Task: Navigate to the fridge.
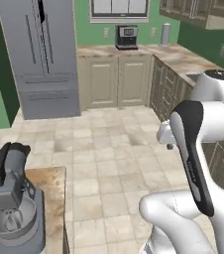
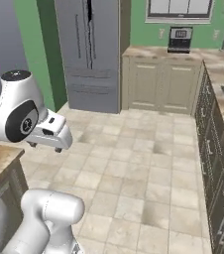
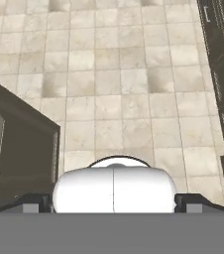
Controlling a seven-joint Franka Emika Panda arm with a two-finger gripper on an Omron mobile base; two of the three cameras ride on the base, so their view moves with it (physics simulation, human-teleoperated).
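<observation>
The fridge point(image 1: 39, 54) is a tall matte grey French-door unit at the far left of the back wall, across the tiled floor point(image 1: 109, 144). Its two upper doors have thin vertical handles, with a dark gap between them at the top and two wide drawers below. From the right base it stands at the upper centre-left point(image 2: 89, 49). My arm is folded close to the base. The gripper point(image 3: 115, 202) points down at the floor tiles, its dark fingertips point(image 3: 32, 201) set wide apart with nothing between them.
A grey stand mixer point(image 1: 10, 198) sits on an island counter point(image 1: 52, 188) at my near left. Beige cabinets point(image 1: 114, 79) with a coffee machine point(image 1: 126, 37) stand right of the fridge. Dark cabinets point(image 2: 218, 149) line the right side. Open floor lies between.
</observation>
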